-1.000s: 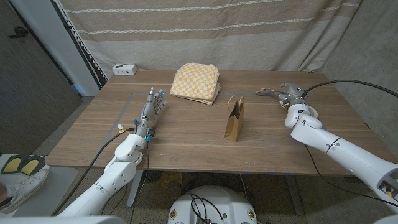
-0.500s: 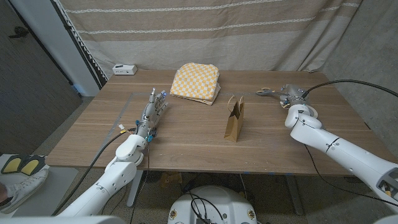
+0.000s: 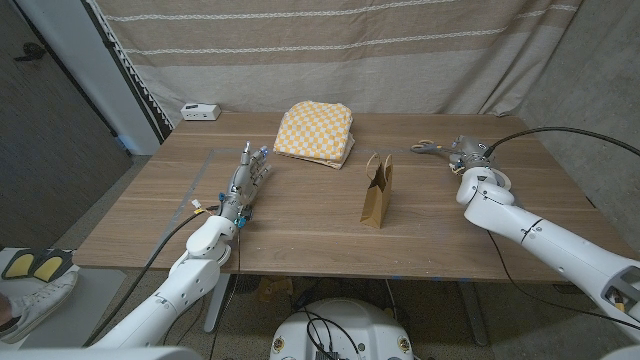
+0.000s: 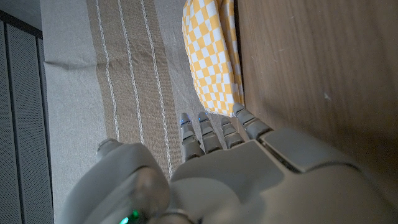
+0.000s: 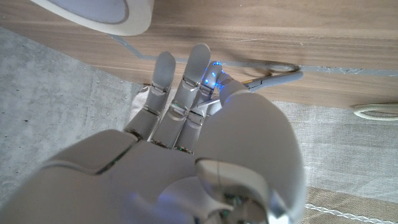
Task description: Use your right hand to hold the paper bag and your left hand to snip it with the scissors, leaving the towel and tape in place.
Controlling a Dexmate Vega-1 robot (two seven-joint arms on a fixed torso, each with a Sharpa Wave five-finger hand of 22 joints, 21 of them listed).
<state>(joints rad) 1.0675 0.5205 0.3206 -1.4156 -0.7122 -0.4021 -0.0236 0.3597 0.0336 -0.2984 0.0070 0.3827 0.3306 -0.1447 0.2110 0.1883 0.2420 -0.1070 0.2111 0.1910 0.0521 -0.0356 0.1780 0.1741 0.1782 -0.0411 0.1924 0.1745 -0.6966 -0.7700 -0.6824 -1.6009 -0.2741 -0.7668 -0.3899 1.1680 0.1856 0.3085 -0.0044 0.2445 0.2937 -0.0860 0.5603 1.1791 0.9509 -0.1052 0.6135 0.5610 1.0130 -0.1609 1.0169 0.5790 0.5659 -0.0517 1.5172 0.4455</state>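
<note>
The right hand (image 3: 464, 152), fingers curled, seems to be holding the scissors (image 3: 424, 148). The left hand (image 3: 243, 182) is empty. Between them stands a brown paper bag (image 3: 377, 192), upright, handles up.

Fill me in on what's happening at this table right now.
A two-armed robot is set up to cut a paper bag, which stands upright and untouched in the middle of the wooden table. The right hand is at the scissors near the far right edge, though a grip cannot be confirmed. The left hand waits on the left side with fingers extended, holding nothing. A yellow checked towel lies folded at the back. No cutting has begun.
</note>
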